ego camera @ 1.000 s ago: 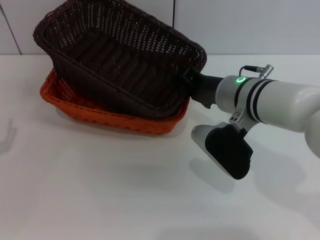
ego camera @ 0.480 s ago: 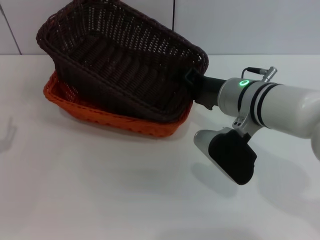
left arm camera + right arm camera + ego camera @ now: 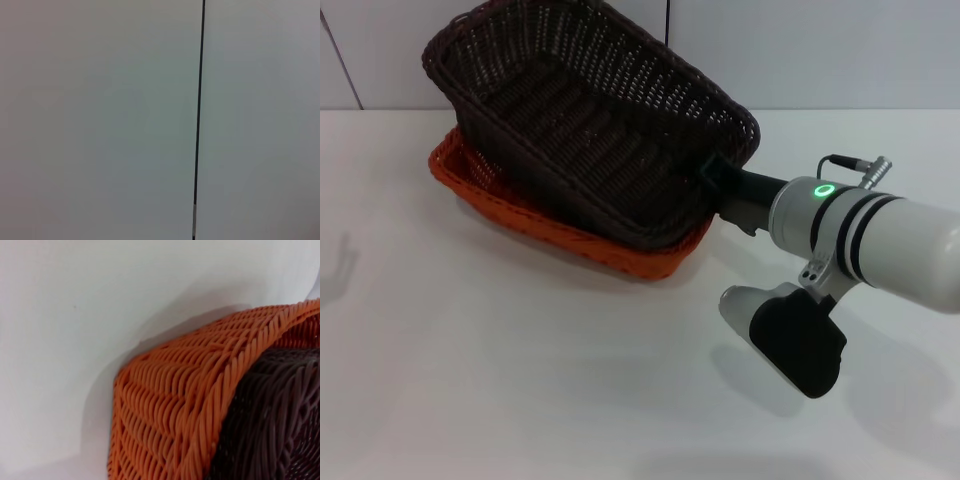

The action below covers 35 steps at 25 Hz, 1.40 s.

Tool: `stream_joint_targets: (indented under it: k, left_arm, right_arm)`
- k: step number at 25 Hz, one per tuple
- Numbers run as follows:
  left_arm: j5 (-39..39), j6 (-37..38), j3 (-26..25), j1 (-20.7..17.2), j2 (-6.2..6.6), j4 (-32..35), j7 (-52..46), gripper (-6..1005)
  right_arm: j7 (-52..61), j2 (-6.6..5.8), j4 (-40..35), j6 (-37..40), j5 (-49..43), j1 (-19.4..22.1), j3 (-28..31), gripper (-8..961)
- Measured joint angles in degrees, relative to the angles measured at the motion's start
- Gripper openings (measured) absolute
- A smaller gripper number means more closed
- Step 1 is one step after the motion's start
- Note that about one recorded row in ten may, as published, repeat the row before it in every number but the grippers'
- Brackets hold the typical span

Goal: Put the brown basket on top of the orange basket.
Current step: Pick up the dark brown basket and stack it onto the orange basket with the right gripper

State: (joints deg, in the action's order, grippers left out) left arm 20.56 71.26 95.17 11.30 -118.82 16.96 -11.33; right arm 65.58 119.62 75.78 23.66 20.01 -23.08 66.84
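Note:
The brown basket (image 3: 590, 130) sits tilted inside the orange basket (image 3: 570, 240) at the back of the white table, its far-left rim raised and its near-right end low in the orange one. My right gripper (image 3: 712, 178) reaches in from the right and is part open at the brown basket's right rim corner. The right wrist view shows the orange basket's woven corner (image 3: 170, 405) close up, with the brown basket's weave (image 3: 280, 415) pressed against it. My left gripper is out of view; its wrist camera faces only a pale wall.
The baskets stand on a white table (image 3: 520, 380) that runs to a pale wall (image 3: 840, 50) just behind them. My right forearm (image 3: 890, 245) crosses the table's right side above the surface.
Both baskets and my right gripper have shifted to the right and slightly toward me. The brown basket has turned a little with the gripper.

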Motion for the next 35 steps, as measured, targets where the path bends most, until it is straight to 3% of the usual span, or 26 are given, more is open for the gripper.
stream_joint_targets:
  k: [5,12,17,23,35]
  left_arm:
    - [0.01,-0.09,0.1,0.1,-0.05,-0.01,0.0,826]
    - [-0.38,-0.28,0.39,0.49,-0.04,-0.24,0.44,825]
    - [-0.76,-1.19,1.29,0.97,0.19,-0.57,0.72,645]
    - [-0.73,-3.76,0.92,1.55,0.27,-0.63,0.8,757]
    - [-0.67,-5.01,0.77,2.23,0.46,-0.7,1.75,783]
  right_arm:
    - [-0.14,0.0,-1.3,-5.66,-1.57,1.79,-1.9,644]
    - [-0.03,0.01,0.13,-6.49,-2.73,2.75,-1.58,756]
    - [-0.05,-0.04,2.21,-5.89,-2.78,3.8,-2.03,811]
    - [-0.07,-0.05,4.32,-4.28,-2.89,5.63,-3.3,814]
    - [-0.07,-0.01,9.15,-3.42,-5.47,10.09,-4.98,814]
